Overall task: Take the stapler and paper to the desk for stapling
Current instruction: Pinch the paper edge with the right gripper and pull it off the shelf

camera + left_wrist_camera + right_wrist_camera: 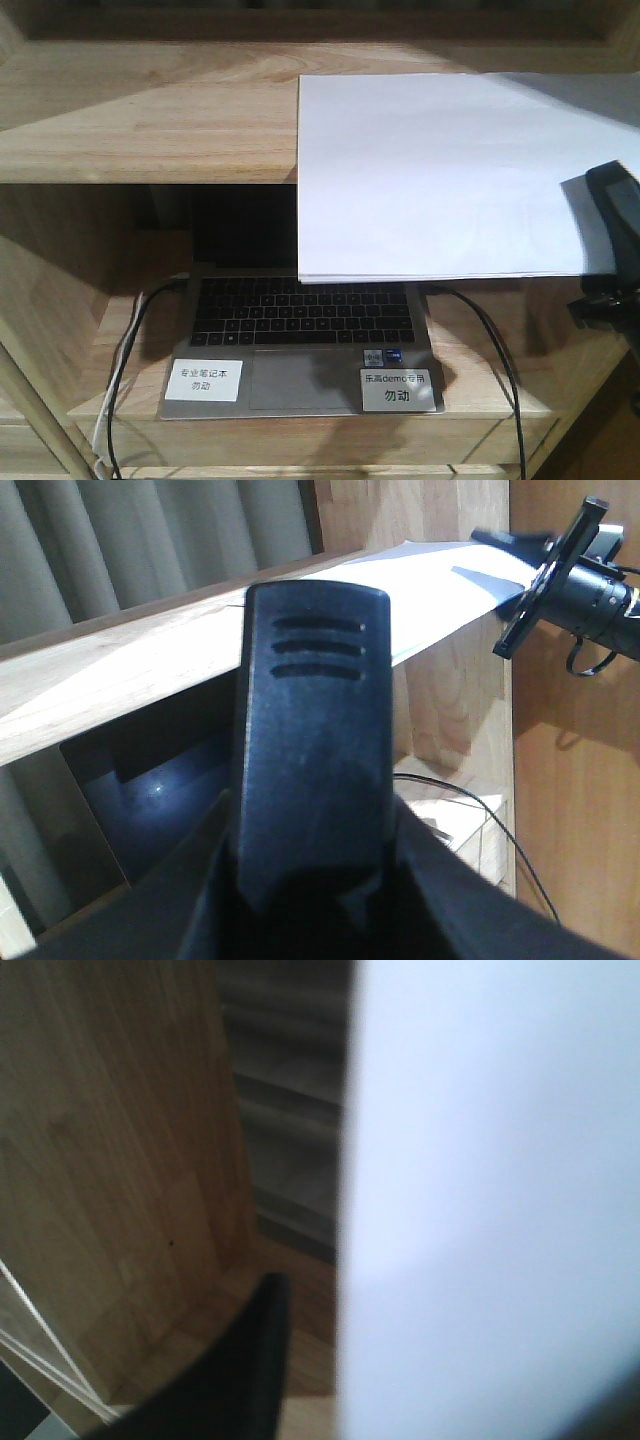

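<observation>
One sheet of paper (430,170) shows in front of the upper shelf (150,130), its near edge hanging out over the open laptop (300,320) below. The right tool (610,215) sits at the sheet's right-hand corner, one finger over the top; whether it has pinched the sheet I cannot tell. I would want it firmly closed as it draws the sheet away level and straight, so it neither folds nor drags on the shelf lip. The left tool (312,750) holds the stapler, which fills its own view as a dark shape.
</observation>
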Available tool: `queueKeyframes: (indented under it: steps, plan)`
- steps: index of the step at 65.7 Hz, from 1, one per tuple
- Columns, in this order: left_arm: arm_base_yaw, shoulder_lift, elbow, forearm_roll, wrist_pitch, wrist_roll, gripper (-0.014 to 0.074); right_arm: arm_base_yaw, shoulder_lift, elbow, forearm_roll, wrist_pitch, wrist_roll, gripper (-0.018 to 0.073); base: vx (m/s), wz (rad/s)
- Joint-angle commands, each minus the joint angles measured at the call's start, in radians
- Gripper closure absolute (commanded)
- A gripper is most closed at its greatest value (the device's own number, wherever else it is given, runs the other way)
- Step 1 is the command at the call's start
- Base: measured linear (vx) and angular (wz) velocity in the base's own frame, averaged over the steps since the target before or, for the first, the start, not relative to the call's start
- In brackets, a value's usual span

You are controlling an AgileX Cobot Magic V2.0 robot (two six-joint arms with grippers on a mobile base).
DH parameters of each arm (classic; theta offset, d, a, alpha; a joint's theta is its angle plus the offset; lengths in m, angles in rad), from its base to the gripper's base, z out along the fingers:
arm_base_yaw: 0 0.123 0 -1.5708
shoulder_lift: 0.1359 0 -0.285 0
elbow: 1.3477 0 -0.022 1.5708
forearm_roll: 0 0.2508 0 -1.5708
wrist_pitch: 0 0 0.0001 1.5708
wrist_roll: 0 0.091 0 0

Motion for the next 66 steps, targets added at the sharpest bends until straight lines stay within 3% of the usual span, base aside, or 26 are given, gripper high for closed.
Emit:
queueKeyframes:
  steps: [1, 46, 57, 66]
  plan:
    - [-0.001, 0.02, -0.023, -0.025, -0.115, 0.0, 0.0603, 0.002, 0.0, -0.031, -0.03, -0.123, -0.005, 0.0574, 0.0, 0.0]
    - [-0.001, 0.02, -0.023, -0.025, -0.115, 0.0, 0.0603, 0.002, -0.029, -0.031, -0.029, -0.19, -0.001, 0.0569, 0.0, 0.0]
    - [-0.001, 0.02, -0.023, -0.025, -0.115, 0.0, 0.0603, 0.002, -0.116, -0.031, -0.034, -0.156, -0.02, 0.0569, 0.0, 0.0]
    - [-0.001, 0.02, -0.023, -0.025, -0.115, 0.0, 0.0603, 0.002, -0.186, -0.031, -0.104, -0.075, -0.02, 0.0569, 0.0, 0.0]
